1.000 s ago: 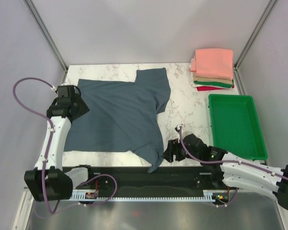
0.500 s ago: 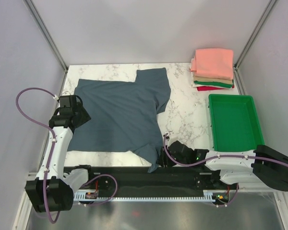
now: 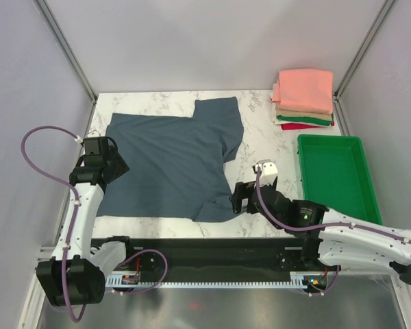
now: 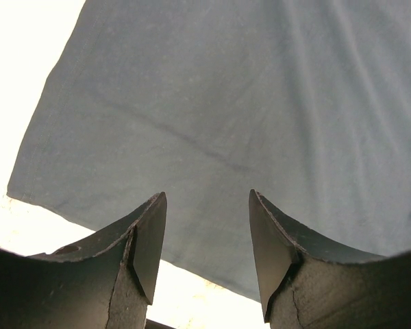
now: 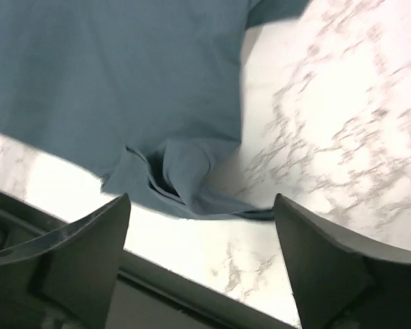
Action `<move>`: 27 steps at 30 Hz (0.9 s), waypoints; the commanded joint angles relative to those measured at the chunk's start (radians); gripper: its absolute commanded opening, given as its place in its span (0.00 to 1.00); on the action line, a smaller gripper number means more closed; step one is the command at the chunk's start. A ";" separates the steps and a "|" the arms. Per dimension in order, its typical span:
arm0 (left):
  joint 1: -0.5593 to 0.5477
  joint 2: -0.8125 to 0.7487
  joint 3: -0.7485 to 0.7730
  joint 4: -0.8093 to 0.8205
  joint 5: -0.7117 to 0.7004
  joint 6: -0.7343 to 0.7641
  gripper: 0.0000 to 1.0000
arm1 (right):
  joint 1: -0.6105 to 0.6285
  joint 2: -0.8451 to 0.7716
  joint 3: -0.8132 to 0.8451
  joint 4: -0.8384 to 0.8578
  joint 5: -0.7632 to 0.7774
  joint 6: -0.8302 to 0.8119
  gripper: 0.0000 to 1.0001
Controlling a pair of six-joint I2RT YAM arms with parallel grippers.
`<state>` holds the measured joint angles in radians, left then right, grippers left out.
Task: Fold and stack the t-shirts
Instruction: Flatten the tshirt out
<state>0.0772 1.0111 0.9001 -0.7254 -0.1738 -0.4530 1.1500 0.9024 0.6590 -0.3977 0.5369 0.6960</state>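
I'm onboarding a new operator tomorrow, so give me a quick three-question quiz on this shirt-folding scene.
1. True or false: the right gripper is shut on the blue-grey t-shirt.
2. Which colour tops the folded stack? A salmon-pink, B green, C red.
3. Which one hangs over the t-shirt's crumpled corner: the left gripper or the right gripper?

Key: 1 false, its jaws stand apart above the cloth; 2 A; 3 right.
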 commanded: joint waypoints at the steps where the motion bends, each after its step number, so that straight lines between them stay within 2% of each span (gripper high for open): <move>1: 0.009 -0.019 0.000 0.034 -0.004 -0.023 0.59 | 0.004 0.032 -0.014 -0.168 0.086 0.005 0.98; 7: 0.009 -0.026 -0.006 0.034 0.005 -0.021 0.59 | 0.004 0.033 -0.206 0.015 -0.074 0.132 0.98; 11: 0.007 -0.026 -0.006 0.034 0.020 -0.021 0.59 | 0.007 0.012 -0.220 0.118 -0.178 0.109 0.86; 16: 0.009 -0.032 -0.010 0.035 0.046 -0.018 0.58 | 0.051 0.105 -0.049 0.083 -0.111 -0.010 0.83; 27: 0.007 -0.071 -0.017 0.050 0.089 -0.004 0.57 | 0.050 0.614 0.310 0.180 -0.196 -0.240 0.83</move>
<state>0.0792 0.9688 0.8921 -0.7212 -0.1108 -0.4526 1.2034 1.4136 0.8894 -0.2535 0.3691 0.5476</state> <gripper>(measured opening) 0.577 0.826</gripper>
